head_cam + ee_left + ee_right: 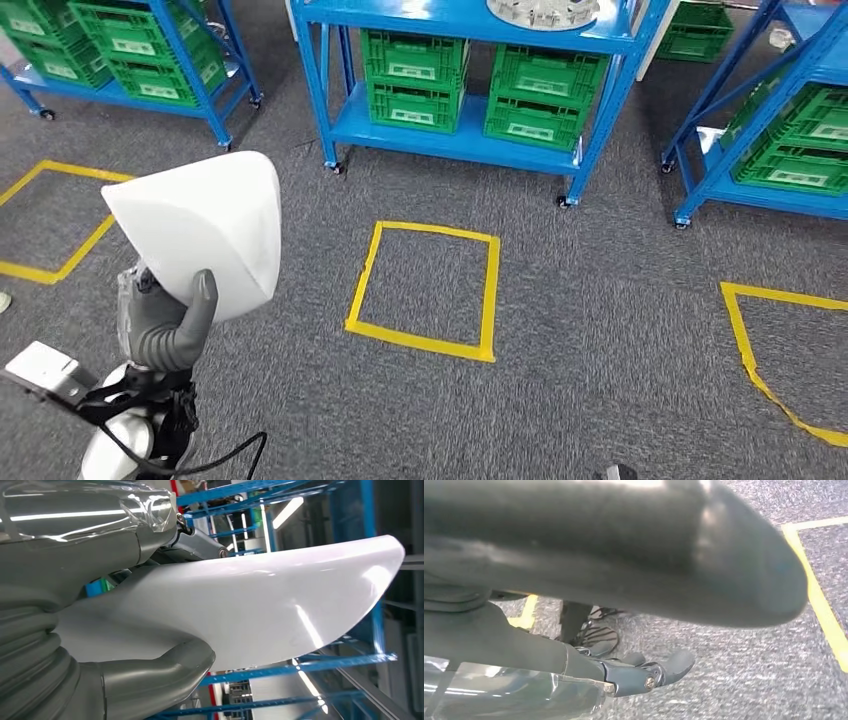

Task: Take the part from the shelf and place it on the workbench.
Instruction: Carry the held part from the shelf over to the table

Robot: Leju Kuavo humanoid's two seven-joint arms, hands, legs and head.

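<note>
I hold the part [205, 225], a smooth white curved shell, in my left hand [165, 325] at the near left of the scene, raised above the grey carpet [600, 300]. My thumb [198, 305] presses up against its near face and my fingers are hidden behind it. The part's narrow end sits down in my grip and it widens upward. Its long axis runs from the near left up toward the far right, tilted rather than upright, and its hollow side I cannot make out. In the left wrist view the part [240, 610] stretches out away from my palm, its rounded tip pointing off past the blue racks. My right hand [644, 672] hangs over the carpet with fingers loosely curled and nothing in them. Far ahead stands a blue shelf [450, 135] with green crates [415, 80], and yellow tape [425, 290] marks a square on the floor between us.
</note>
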